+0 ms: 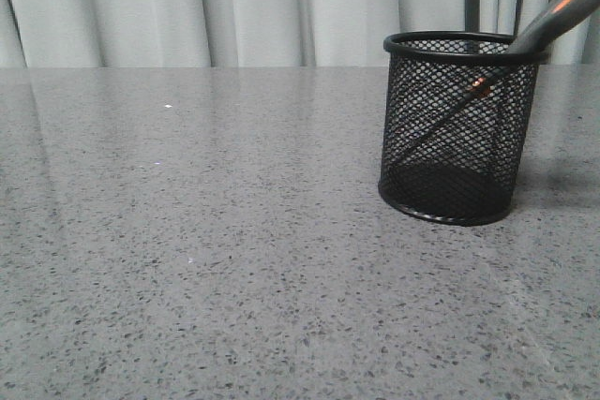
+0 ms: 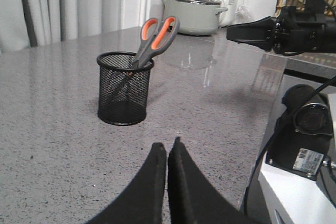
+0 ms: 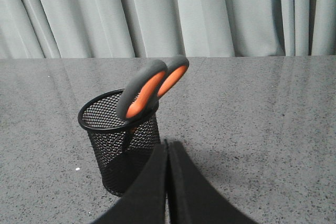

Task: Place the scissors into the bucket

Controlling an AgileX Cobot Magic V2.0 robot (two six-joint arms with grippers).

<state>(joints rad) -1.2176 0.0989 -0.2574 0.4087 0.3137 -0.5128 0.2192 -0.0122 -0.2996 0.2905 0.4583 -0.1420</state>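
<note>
The black wire-mesh bucket stands upright on the grey speckled table at the right. The scissors stand inside it, blades down, leaning on the rim, with the grey and orange handles sticking out above. Their orange rivet shows through the mesh. The bucket and scissors also show in the left wrist view, well ahead of my left gripper, which is shut and empty. In the right wrist view my right gripper is shut and empty, close beside the bucket with the scissors in it.
Grey curtains hang behind the table. In the left wrist view a lidded pot stands at the table's far edge, and the right arm and a robot base are beside the table.
</note>
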